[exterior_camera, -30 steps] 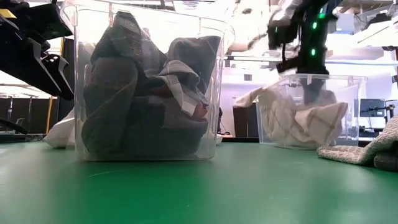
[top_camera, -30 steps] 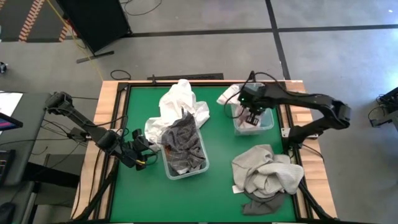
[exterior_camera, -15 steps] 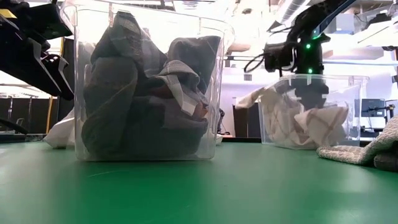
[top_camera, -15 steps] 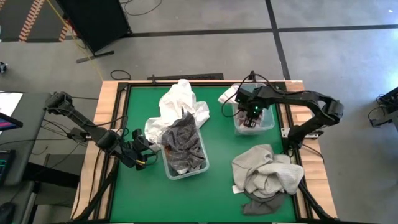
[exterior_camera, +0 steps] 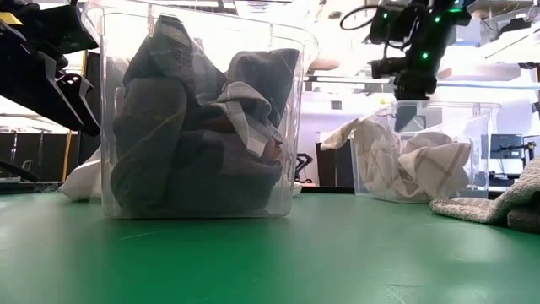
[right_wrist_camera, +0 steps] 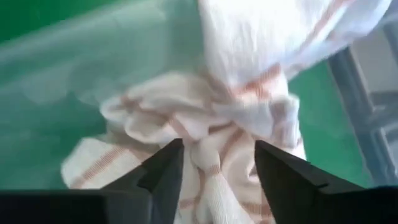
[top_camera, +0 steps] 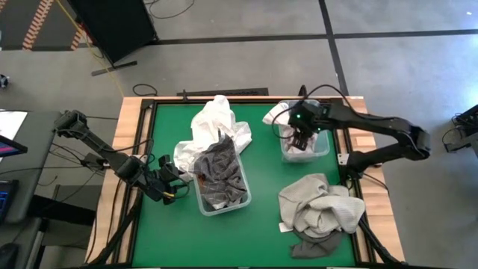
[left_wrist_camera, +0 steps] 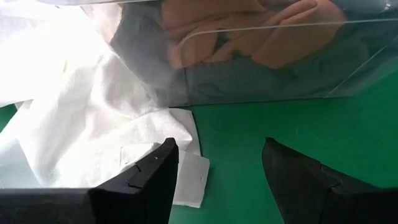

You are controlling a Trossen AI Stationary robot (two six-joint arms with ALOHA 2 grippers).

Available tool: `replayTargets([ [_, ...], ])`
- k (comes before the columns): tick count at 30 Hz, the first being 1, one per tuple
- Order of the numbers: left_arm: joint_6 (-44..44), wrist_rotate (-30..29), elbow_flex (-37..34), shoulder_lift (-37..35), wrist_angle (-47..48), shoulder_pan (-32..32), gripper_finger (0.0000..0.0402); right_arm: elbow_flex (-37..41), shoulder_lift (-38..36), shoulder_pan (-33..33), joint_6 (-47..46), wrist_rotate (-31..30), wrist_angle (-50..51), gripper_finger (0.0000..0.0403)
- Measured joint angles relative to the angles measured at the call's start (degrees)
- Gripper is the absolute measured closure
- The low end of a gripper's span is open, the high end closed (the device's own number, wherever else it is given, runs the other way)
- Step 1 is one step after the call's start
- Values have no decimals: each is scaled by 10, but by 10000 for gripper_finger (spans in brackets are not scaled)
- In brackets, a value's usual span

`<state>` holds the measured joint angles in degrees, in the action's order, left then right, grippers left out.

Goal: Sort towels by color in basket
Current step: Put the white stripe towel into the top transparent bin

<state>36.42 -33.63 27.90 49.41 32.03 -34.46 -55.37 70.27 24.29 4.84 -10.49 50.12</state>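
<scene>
1. Seen from above, the right gripper (top_camera: 300,139) hangs over a small clear bin (top_camera: 321,152) in the upper right of the green table (top_camera: 261,202), its jaws parted and holding nothing.
2. Inside that bin lies the white towel with red checks (right_wrist_camera: 217,143), bunched up just below the gripper's two dark fingers (right_wrist_camera: 165,168); part of the cloth spills over the bin's upper-left rim.
3. From table height the same bin (exterior_camera: 477,135) stands at right of frame, the checked cloth (exterior_camera: 413,165) heaped inside it and the right gripper (exterior_camera: 413,84) just above its rim.
4. The left gripper (top_camera: 173,184) waits at the left side of the table, beside a larger clear bin (top_camera: 224,205) near the centre, jaws spread and empty.
5. That larger bin holds dark grey and heathered grey towels (top_camera: 220,175), packed up to its rim; through the clear wall a patch of rust orange (left_wrist_camera: 249,37) cloth shows as well.
6. A white towel (top_camera: 216,123) lies loose on the table, touching the larger bin's upper-left side and reaching toward the top edge.
7. A beige-grey towel (top_camera: 321,209) sits crumpled in the lower right of the table, on top of a darker cloth whose edge shows beneath it.
</scene>
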Motion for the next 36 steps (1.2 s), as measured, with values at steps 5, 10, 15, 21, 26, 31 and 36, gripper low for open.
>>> replayTargets([
  [5, 0, 0, 0, 0, 0, 0, 181, 0, -10, -15, 9, 0, -46, 140],
  [10, 0, 0, 0, 0, 0, 0, 181, 0, 6, -16, 31, -1, -97, 138],
  [15, 0, 0, 0, 0, 0, 0, 181, 0, 29, -2, 49, -34, -133, 141],
  [21, 0, 0, 0, 0, 0, 0, 181, 0, 48, 18, 62, -66, -133, 214],
  [26, 0, 0, 0, 0, 1, 0, 181, 0, 58, 21, 71, -66, -119, 358],
  [31, 4, 0, 0, 0, 2, 0, 181, 0, 58, 18, 40, -66, -88, 379],
  [36, 3, 0, 0, 0, 2, 0, 181, 0, 57, 23, -8, -43, -13, 382],
])
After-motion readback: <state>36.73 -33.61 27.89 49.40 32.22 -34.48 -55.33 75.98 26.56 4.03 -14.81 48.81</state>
